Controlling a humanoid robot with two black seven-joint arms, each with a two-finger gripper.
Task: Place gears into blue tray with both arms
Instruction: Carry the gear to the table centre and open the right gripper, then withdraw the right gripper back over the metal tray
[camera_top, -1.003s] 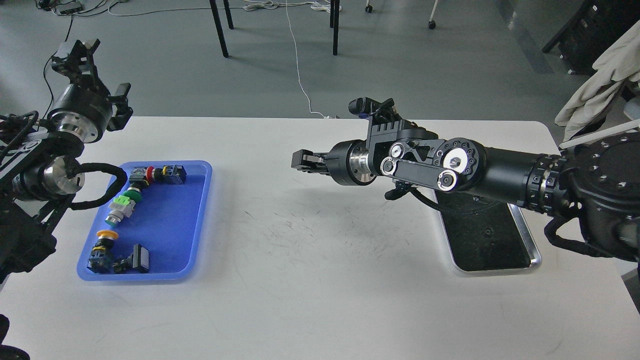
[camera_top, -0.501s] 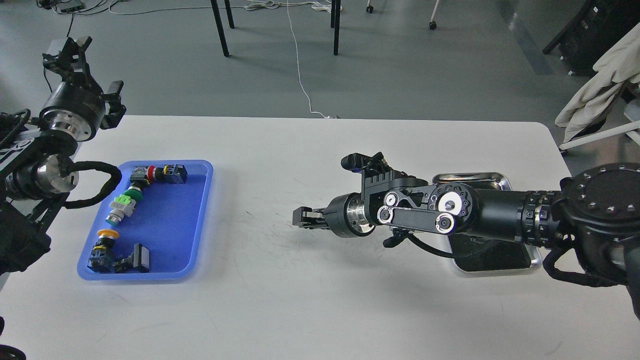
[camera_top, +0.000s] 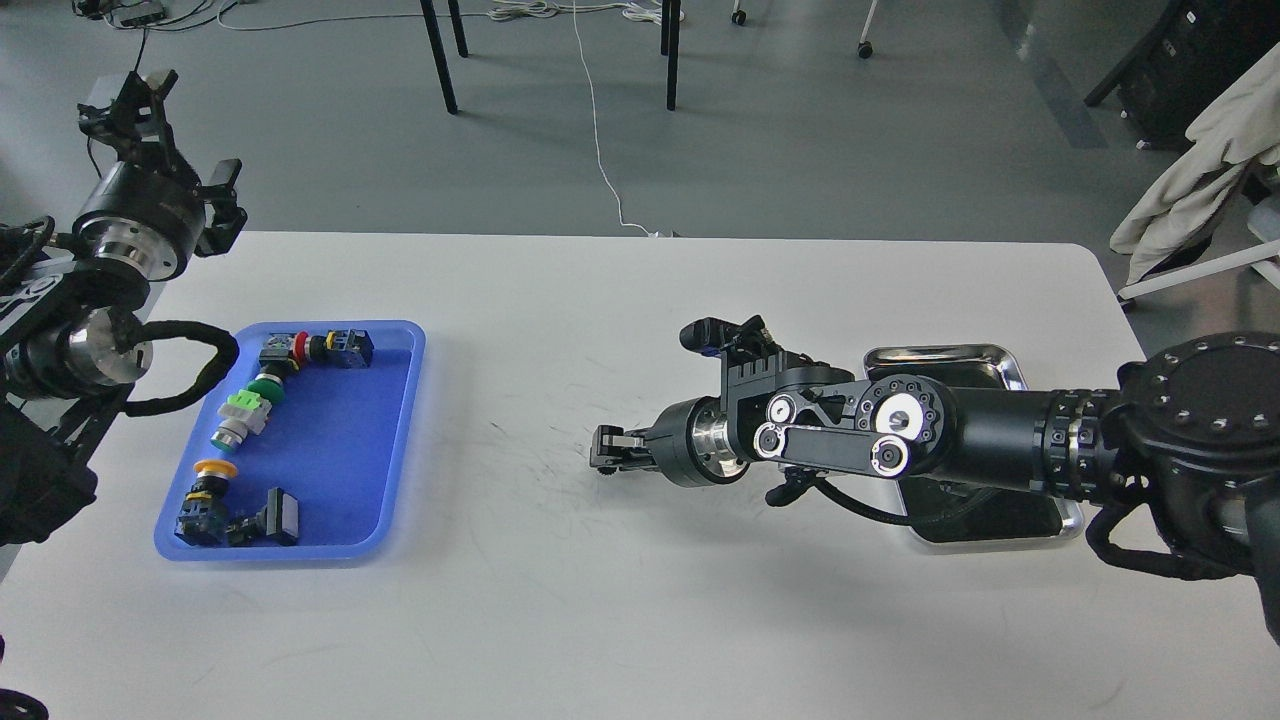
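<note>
Right gripper (camera_top: 603, 450) sits low over the middle of the white worktop (camera_top: 640, 600), pointing across toward the blue tray (camera_top: 400, 440), and its fingers are opening. Whether a gear is pinched between them, I cannot tell; they are dark and small from here. That level, stretched-out arm reads to me like a set-down on the worktop rather than a carry toward the tray.

Over on the other side, the left gripper (camera_top: 125, 95) is raised high past the worktop's far corner, well clear of the tray, probably parked so the lane stays free. Open or closed? Open.

Blue tray lies at the left, holding coloured push-button switches (camera_top: 245, 415) along its left side. No gears visible in it. Steel tray (camera_top: 940, 352) lies under the right arm, mostly hidden, so any gears there can't be made out.
</note>
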